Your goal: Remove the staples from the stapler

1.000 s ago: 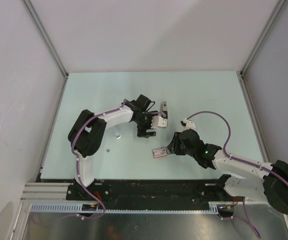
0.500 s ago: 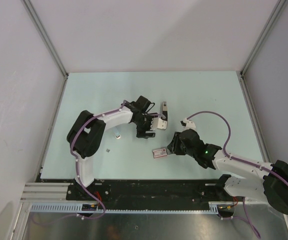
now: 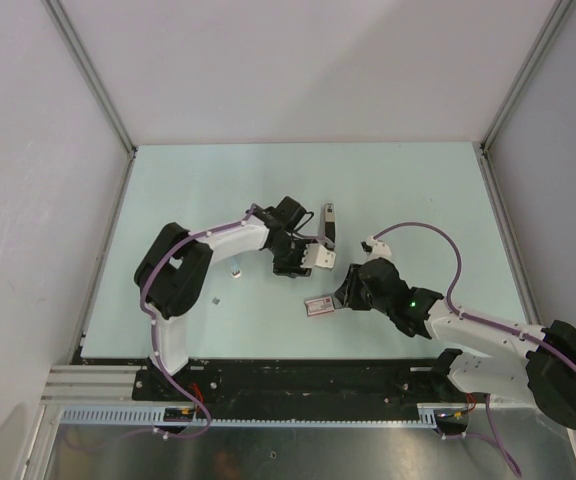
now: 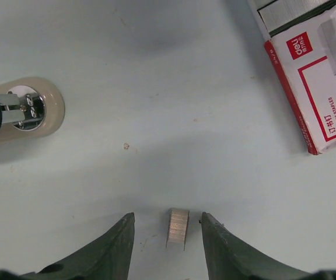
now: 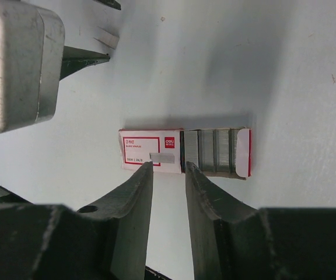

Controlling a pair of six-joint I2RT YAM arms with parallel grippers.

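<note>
The stapler (image 3: 329,222) lies on the table, small and black; its pale rounded end with silvery metal shows at the left of the left wrist view (image 4: 19,111). My left gripper (image 3: 317,258) is just near of it, open and low over the table (image 4: 167,219). A short strip of staples (image 4: 178,227) lies between its fingertips, touching neither. My right gripper (image 3: 342,295) is open with a narrow gap (image 5: 168,166), its tips at the near edge of the staple box (image 5: 185,153), holding nothing.
The pink-labelled staple box (image 3: 319,306) lies open with rows of staples showing; it also shows in the left wrist view (image 4: 314,70). Small loose staple bits (image 3: 238,270) (image 3: 216,299) lie between the two arms. Grey walls enclose the table.
My left gripper has moved a little toward the near side and right, away from the stapler. The right arm and the staple box have not moved.
</note>
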